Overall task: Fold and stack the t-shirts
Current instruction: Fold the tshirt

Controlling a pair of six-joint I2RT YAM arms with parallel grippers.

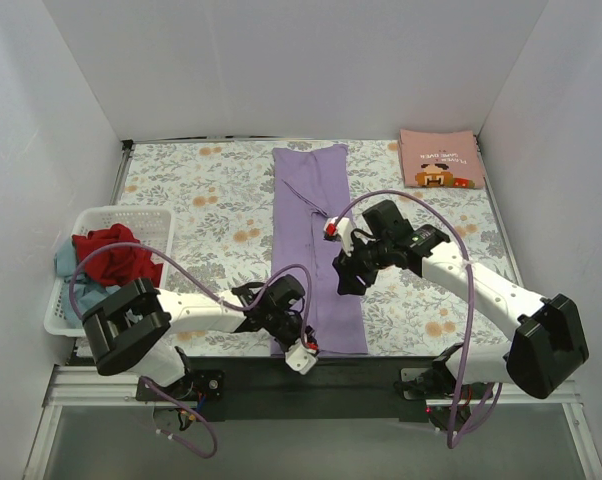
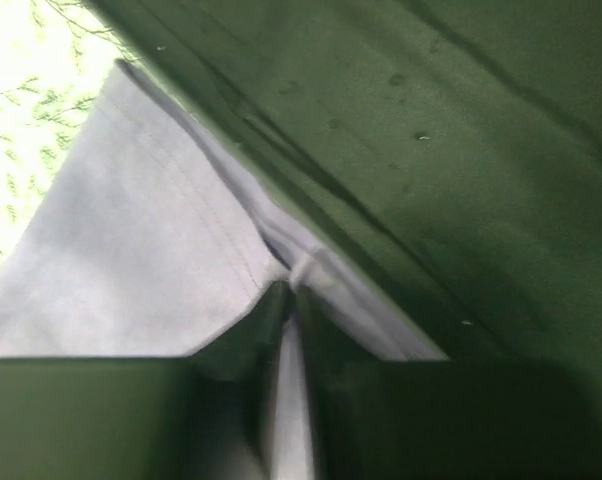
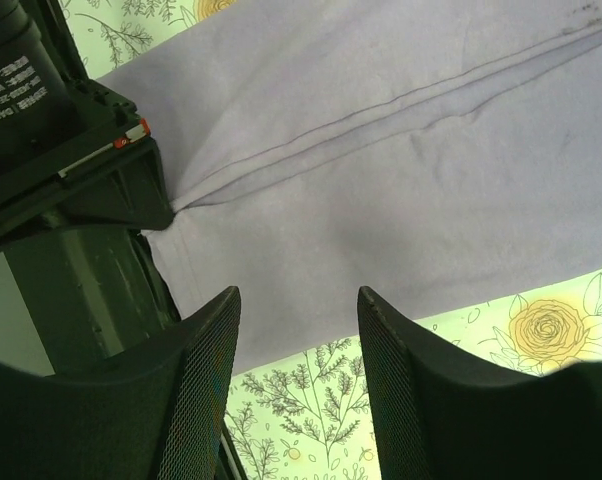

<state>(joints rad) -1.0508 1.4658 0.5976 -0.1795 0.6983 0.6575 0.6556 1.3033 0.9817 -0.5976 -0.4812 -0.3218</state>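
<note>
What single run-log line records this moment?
left gripper: shut on purple t-shirt hem | right gripper: open over it | pink t-shirt: folded

Pretty clearly a robot lab test cell, not somebody's home. Plain white panels [image 1: 281, 70] box the desk in on three sides. A left arm [image 1: 196, 310] and a right arm [image 1: 481, 285] are bolted to a black plate [image 1: 361, 372] along the near edge, over aluminium framing [image 1: 66, 378], with purple cables [image 1: 401, 194] looping off them. The floral table cloth [image 1: 201, 200] and the basket [image 1: 121, 212] of t-shirts [image 1: 116, 255] at the left edge look like staged props.
</note>
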